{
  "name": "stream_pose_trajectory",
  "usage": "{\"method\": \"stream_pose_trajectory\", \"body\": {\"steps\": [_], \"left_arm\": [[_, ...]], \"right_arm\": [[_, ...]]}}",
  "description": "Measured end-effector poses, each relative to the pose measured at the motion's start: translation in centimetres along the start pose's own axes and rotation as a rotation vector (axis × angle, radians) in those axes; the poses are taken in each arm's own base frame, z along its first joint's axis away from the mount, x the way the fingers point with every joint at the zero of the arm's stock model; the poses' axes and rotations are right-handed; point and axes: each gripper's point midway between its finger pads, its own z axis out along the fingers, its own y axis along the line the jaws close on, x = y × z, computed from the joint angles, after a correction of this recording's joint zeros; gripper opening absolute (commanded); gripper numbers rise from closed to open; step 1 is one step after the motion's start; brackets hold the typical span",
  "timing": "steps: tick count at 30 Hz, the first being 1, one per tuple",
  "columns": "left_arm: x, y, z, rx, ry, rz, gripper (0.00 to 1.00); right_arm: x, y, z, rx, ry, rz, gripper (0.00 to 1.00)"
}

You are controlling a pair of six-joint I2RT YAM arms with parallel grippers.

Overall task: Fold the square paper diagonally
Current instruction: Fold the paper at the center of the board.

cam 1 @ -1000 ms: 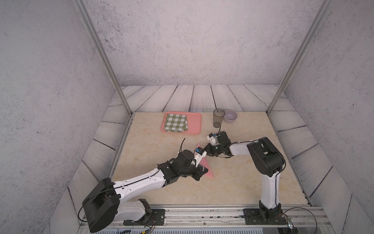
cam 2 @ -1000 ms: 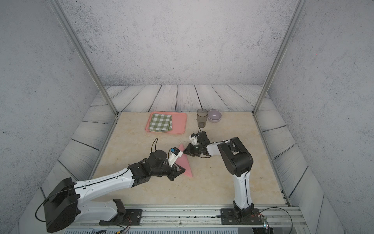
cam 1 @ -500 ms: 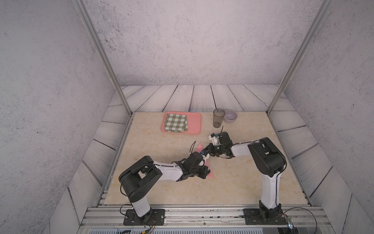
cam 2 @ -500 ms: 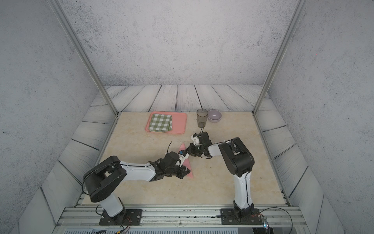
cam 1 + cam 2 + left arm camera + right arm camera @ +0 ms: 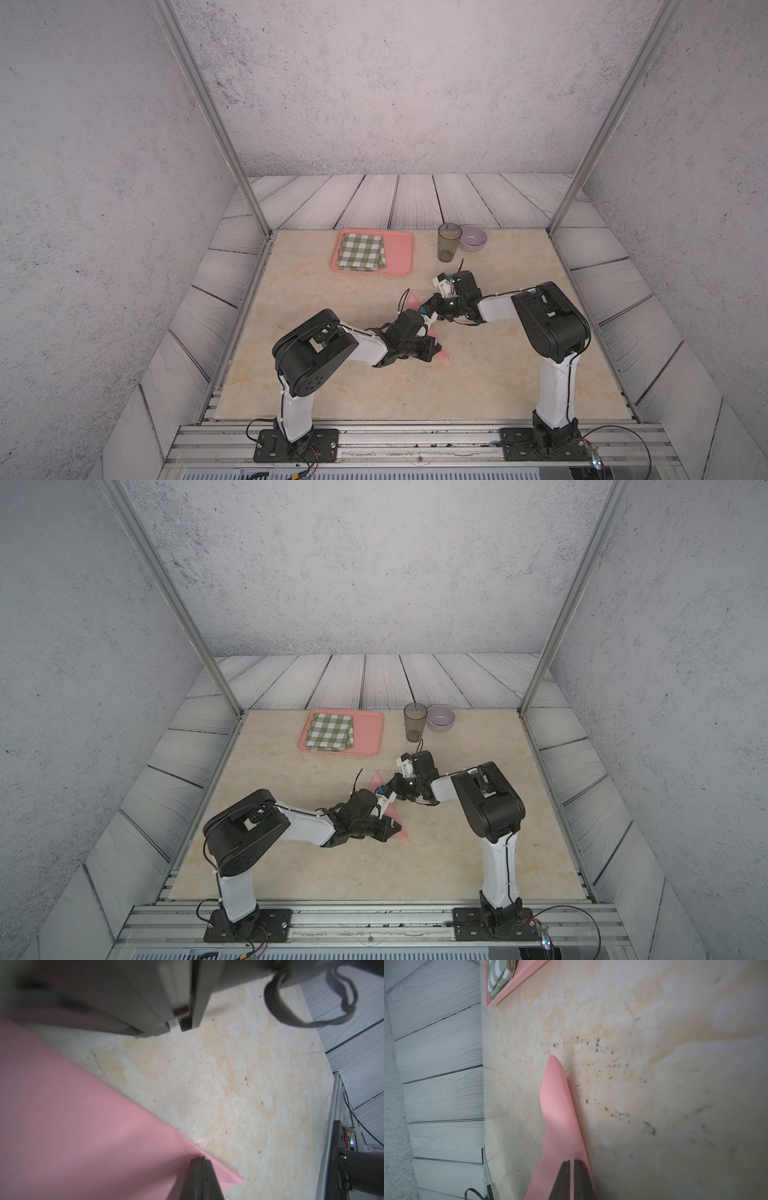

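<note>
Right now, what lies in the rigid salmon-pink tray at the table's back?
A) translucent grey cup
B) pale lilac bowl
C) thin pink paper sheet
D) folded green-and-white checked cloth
D: in both top views the folded green-and-white checked cloth lies inside the rigid salmon-pink tray.

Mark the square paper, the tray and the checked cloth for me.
square paper (image 5: 83,1126): left wrist view, middle of the flat pink sheet.
tray (image 5: 400,253): in a top view, bare floor beside the cloth.
checked cloth (image 5: 360,251): in a top view, centre of its top face.
</note>
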Motion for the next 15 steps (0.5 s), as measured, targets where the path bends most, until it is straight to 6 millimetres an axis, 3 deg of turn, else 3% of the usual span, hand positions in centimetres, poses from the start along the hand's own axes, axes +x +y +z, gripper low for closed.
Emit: {"method": "stream_pose_trajectory", "body": {"steps": [15], "left_arm": [[0.1, -0.6, 0.7, 0.082, -0.017, -0.021, 0.00]], "right_arm": [[-1.5, -0.7, -0.5, -0.008, 0.003, 0.053, 0.11]]}}
